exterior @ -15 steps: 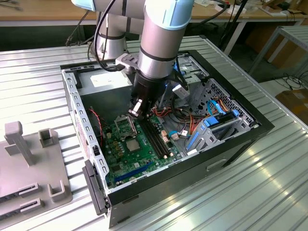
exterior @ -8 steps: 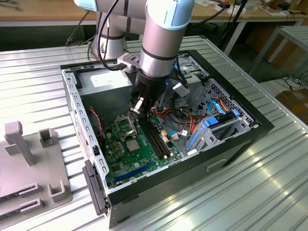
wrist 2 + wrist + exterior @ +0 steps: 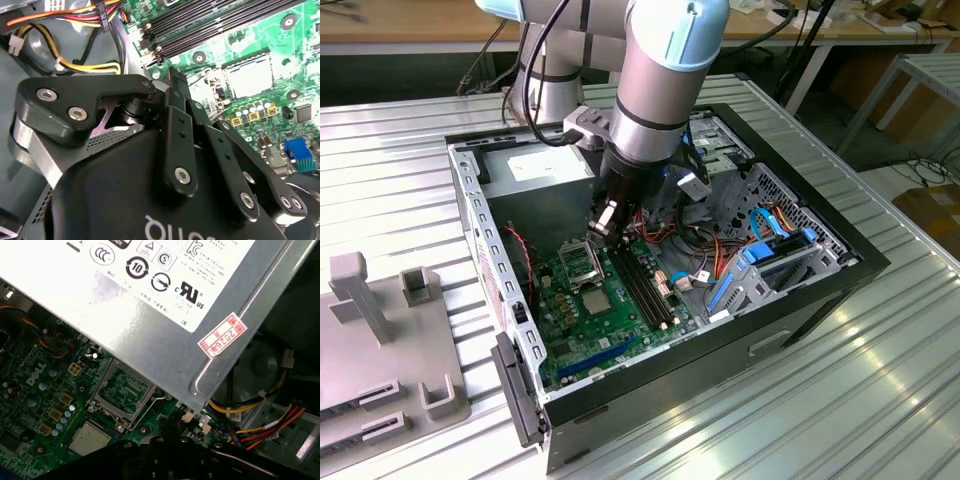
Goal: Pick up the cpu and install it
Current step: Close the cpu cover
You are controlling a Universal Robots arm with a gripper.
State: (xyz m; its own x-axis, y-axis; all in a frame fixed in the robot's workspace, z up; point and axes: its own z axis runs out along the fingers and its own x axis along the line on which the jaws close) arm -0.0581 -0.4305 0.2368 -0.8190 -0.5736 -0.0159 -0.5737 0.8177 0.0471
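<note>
The cpu (image 3: 90, 438) is a small pale silvery-beige square lying flat on the green motherboard (image 3: 582, 335), in the black socket (image 3: 122, 395), whose metal frame stands open. The exterior view shows the cpu (image 3: 599, 301) in the socket (image 3: 582, 262), and it also appears in the second wrist view (image 3: 248, 76). My gripper (image 3: 603, 228) hangs inside the open computer case, by the back end of the memory slots and clear of the board. Its fingers (image 3: 172, 107) meet at the tips with nothing between them. The cpu lies apart from the gripper, untouched.
The black computer case (image 3: 800, 300) lies open on a ribbed metal table (image 3: 880, 400). A silver power supply (image 3: 165, 305) sits close behind the gripper. Coloured cables (image 3: 705, 255), memory slots (image 3: 640, 285) and a blue-clipped drive cage (image 3: 770, 255) crowd the exterior view's right. A grey fixture (image 3: 380, 340) stands at the left.
</note>
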